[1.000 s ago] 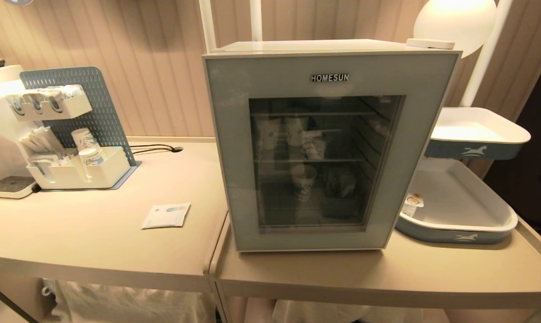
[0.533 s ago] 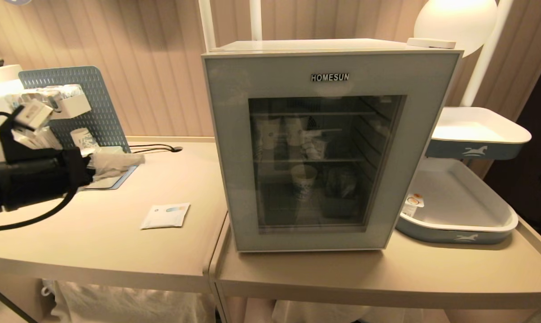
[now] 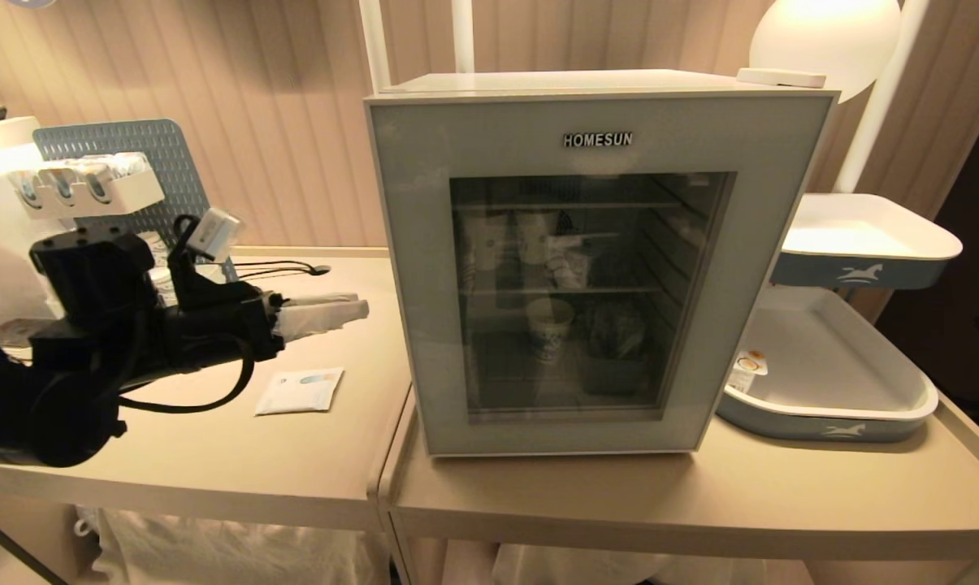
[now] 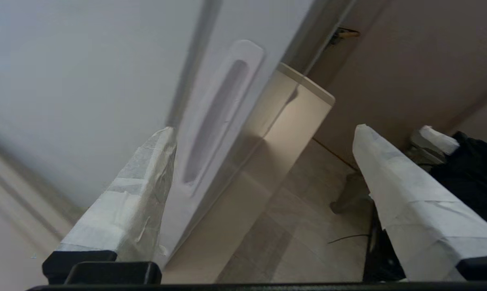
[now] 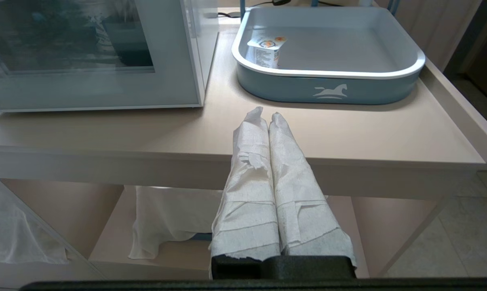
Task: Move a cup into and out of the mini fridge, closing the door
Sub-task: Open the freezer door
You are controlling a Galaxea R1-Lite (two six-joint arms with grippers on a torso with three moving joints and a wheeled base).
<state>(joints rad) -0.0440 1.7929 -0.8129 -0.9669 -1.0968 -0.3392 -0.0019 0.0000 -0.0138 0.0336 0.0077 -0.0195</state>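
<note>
so the cup (image 3: 747,370) sits in the tray (image 3: 830,422) right of the mini fridge (image 3: 570,268), looks light and thin-walled so I'd pinch it gently under the rim, door (image 3: 424,284) shut, my left gripper (image 3: 351,309) spread wide and empty near the side handle recess (image 4: 217,121), right gripper (image 5: 266,116) closed and empty

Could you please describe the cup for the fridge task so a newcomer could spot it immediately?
Start at the mini fridge; beside it, on the side away from the left pincer, sits a blue-walled tray. The cup stands alone in the tray's corner nearest the fridge: white, with an orange-marked lid, unlike the blue-patterned paper cups inside.
</note>
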